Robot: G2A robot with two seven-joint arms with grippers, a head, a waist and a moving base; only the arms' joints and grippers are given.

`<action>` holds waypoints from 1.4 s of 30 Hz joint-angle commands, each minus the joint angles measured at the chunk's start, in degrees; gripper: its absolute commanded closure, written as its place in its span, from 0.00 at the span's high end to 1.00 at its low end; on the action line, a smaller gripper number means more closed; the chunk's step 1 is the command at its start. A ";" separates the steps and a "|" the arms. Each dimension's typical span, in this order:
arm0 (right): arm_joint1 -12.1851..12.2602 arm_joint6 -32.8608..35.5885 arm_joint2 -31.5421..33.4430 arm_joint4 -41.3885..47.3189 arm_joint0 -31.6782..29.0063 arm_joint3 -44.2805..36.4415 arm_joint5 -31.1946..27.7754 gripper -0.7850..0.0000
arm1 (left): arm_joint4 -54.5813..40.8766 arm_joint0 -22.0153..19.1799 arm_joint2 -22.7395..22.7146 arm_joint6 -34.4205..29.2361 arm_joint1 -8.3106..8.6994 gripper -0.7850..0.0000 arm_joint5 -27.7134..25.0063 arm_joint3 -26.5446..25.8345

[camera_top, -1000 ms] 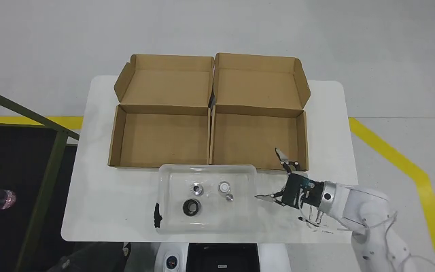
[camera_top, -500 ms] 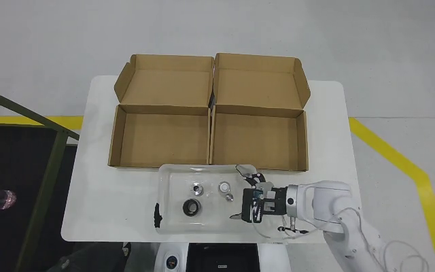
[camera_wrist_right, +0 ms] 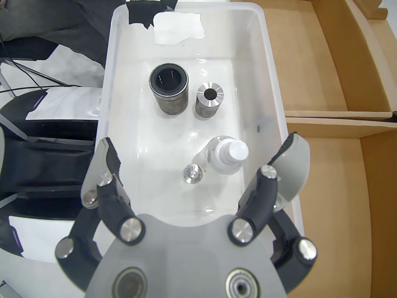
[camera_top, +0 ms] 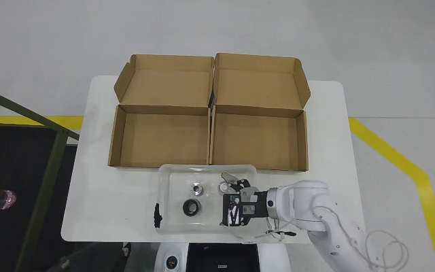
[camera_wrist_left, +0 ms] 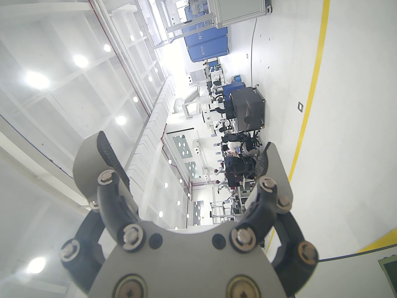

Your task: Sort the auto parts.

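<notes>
The right gripper (camera_wrist_right: 200,144) hangs spread wide and empty over the clear bin (camera_wrist_right: 273,72), which sits at the desk's (camera_top: 326,102) edge nearest the robot. In the bin stand 4 parts: a black-rimmed bearing (camera_wrist_right: 169,88), a steel bushing (camera_wrist_right: 209,99), a white capped piece (camera_wrist_right: 231,156) and a small stud (camera_wrist_right: 193,173). 2 open cardboard boxes (camera_top: 163,139) sit just behind. The left gripper (camera_wrist_left: 184,144) is spread too, holding nothing.

No print can be read. The white paper label (camera_wrist_right: 178,27) on the plastic bin's (camera_wrist_right: 269,72) wall farthest from the right gripper (camera_wrist_right: 201,142) looks blank. Marks on the blue cabinets (camera_wrist_left: 206,43) are too small to read.
</notes>
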 commanded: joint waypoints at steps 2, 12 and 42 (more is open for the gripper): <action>-0.08 1.12 -1.45 0.49 1.00 1.02 1.04 1.00 | 0.00 0.00 0.00 0.00 0.00 1.00 0.00 0.00; -0.25 1.73 -3.54 1.01 4.17 4.48 4.88 0.90 | 0.00 0.00 0.00 0.00 0.00 1.00 0.00 0.00; 0.71 -4.18 -4.24 0.53 5.67 3.56 5.21 0.00 | 0.00 0.00 0.00 0.00 0.00 1.00 0.00 0.00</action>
